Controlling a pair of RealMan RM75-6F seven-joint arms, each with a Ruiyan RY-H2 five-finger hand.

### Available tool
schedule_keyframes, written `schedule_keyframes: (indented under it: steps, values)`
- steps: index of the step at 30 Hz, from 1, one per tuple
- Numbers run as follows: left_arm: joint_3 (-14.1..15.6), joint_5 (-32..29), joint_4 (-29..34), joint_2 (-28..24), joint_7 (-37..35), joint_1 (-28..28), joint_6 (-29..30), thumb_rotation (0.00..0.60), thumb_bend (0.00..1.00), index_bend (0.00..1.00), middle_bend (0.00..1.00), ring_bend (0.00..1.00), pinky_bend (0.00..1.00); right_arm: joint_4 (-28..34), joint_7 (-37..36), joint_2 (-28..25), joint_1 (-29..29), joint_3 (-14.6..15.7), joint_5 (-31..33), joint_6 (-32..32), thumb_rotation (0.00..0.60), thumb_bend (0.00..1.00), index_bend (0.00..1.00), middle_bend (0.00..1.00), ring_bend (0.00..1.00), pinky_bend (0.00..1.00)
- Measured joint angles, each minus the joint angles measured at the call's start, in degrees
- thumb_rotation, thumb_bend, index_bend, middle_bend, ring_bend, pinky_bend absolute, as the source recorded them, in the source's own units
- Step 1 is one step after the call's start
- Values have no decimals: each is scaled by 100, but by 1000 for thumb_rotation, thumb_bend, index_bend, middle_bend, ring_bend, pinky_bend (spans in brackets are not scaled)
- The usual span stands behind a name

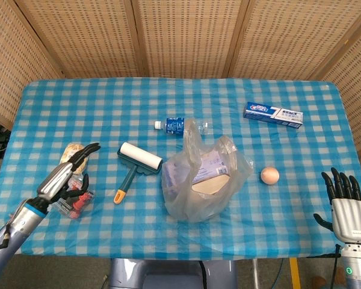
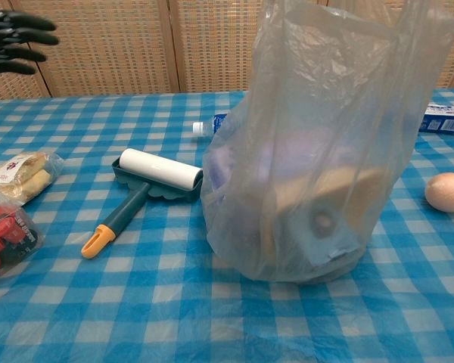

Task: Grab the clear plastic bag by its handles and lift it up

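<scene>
So the clear plastic bag [image 1: 201,180] sits right in the middle of the head view, standing up on the checked table [image 1: 289,223] with its handles [image 1: 191,135] poking upward, which is handy because that's the part I need to grab. It stays upright since the stuff inside props it open; I can make out a purple pack and something tan, not sure what.

My left hand [image 1: 69,174] is at the lower left of the frame, hovering over the snack packets there, fingers spread and holding nothing. In the chest view only its dark fingertips [image 2: 19,38] show, upper left corner, so it's clearly up off the table. My right hand [image 1: 347,208] is parked at the lower right edge, fingers straight and apart, also empty.

A lint roller [image 1: 135,165] lies between my left hand and the bag, so I figure I need to go over it, not through it. Nothing grabbed yet.
</scene>
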State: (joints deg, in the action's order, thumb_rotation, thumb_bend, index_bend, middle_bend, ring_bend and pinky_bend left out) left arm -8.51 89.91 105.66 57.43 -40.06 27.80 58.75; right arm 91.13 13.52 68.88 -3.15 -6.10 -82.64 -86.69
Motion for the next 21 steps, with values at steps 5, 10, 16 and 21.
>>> schedule_keyframes:
  steps: [5, 10, 16, 21]
  values:
    - [-376, -17, 145, -107, -1357, 836, -673, 600, 1000, 0, 0, 0, 0, -96, -11, 22, -11, -52, 192, 82, 600, 0, 42, 0, 0, 0]
    - [-621, 94, 188, -2, -2489, 1529, -1032, 600, 971, 0, 0, 0, 0, -208, -20, 64, -44, -107, 385, 199, 600, 0, 42, 0, 0, 0]
    - [-703, 142, 103, 311, -2951, 2161, -1398, 600, 638, 0, 0, 0, 0, -288, -36, 92, -81, -138, 507, 289, 600, 0, 43, 0, 0, 0]
    - [-739, -22, 104, 491, -3150, 2463, -1585, 600, 368, 0, 0, 0, 0, -322, -48, 103, -101, -145, 549, 327, 600, 0, 43, 0, 0, 0]
